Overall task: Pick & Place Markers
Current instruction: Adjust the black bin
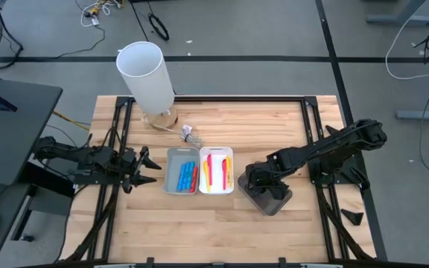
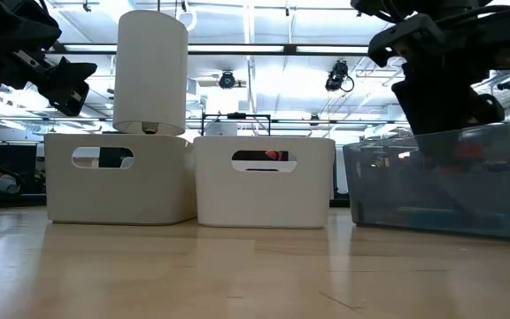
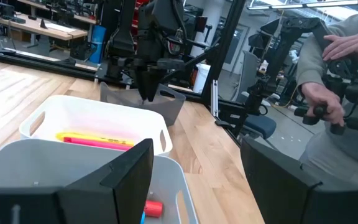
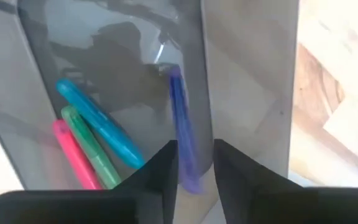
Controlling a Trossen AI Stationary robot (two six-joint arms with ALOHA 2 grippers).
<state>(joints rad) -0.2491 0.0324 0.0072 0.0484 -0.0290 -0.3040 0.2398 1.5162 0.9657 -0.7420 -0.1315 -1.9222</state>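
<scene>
1. Now, the right gripper [image 4: 194,152] is down inside the dark tray [image 1: 274,205], and the purple marker [image 4: 182,118] lies directly beneath it, running straight ahead from its tip.
2. Clenched or released? The jaws are opening. The purple barrel sits in line with the tool, but no firm squeeze shows.
3. Off to one side of the tool lie three neighbours: a blue marker [image 4: 98,121], a green marker [image 4: 95,149] and a pink marker [image 4: 73,152], bunched together. The blue one is nearest, close to the purple but apart from it.
4. The tray wall stands close on the tool's other side, so there is little room that way.
5. Judging the step: this is the purple marker's moment at the dark tray. To do it well, keep the tool centred across the barrel, not skewed toward the wall.
6. Any travel should be straight up or down. A sideways drift would likely nudge the blue marker or scrape the wall.
7. Beyond the tool, toward the other arm, sit the white tray [image 1: 216,190] and then the grey tray [image 1: 171,182], both holding markers.
8. The left gripper [image 1: 149,168] waits past the grey tray, spread wide and holding nothing.
</scene>
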